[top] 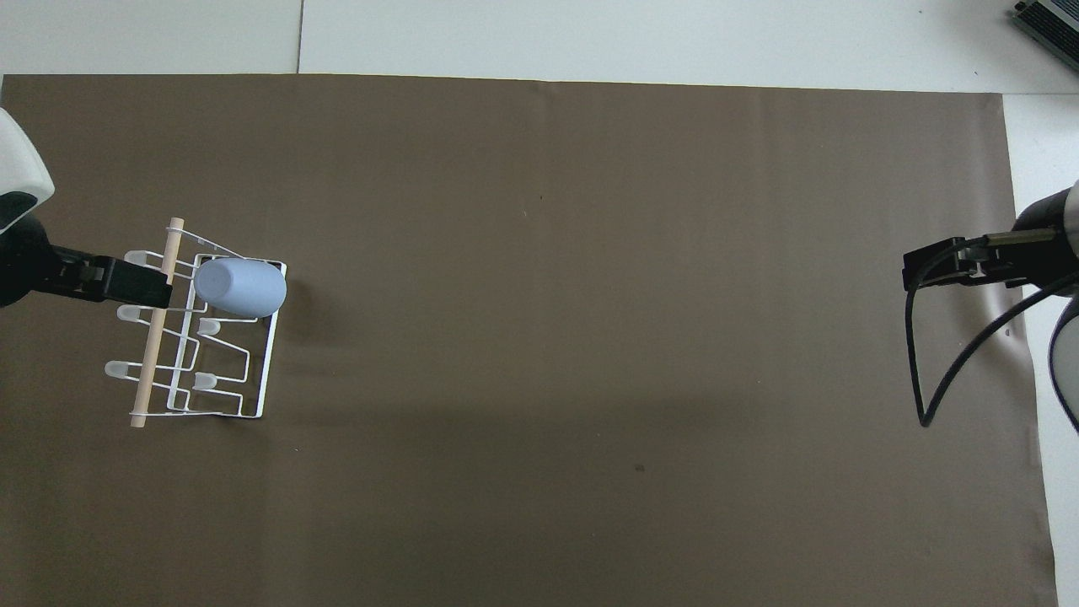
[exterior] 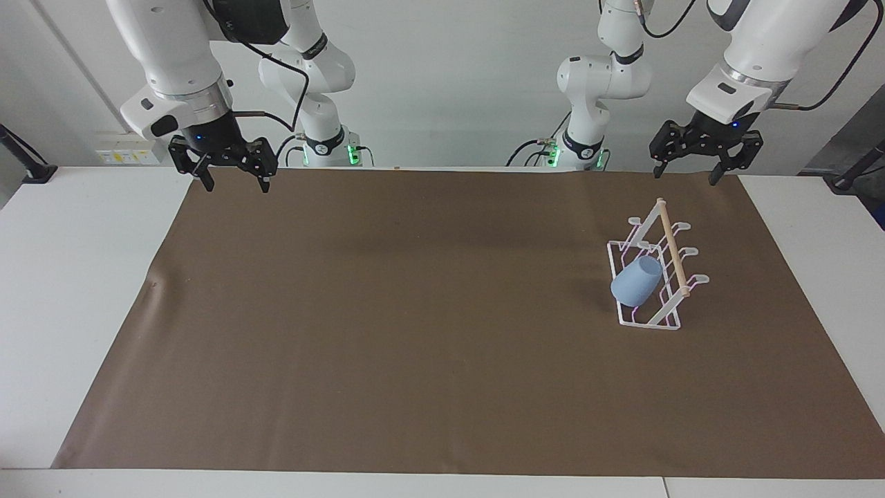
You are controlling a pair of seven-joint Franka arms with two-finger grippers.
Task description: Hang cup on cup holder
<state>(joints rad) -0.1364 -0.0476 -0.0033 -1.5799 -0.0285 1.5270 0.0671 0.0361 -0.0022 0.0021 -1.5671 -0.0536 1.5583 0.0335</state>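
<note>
Facing view: cup [exterior: 636, 282] hangs on cup holder [exterior: 672, 250] prong.

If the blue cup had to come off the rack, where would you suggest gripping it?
Probably the cup by its side wall near the closed base, coming from above: it sits tilted, mouth-down over a prong of the cup holder, so only the outside is free.

Light-blue matte tumbler cup [exterior: 637, 281]; white wire rack [exterior: 650, 319] with pale wooden rod [exterior: 673, 247]; plain brown mat [exterior: 415, 311] on white table [exterior: 62, 277]; black pincers on white arms.
</note>
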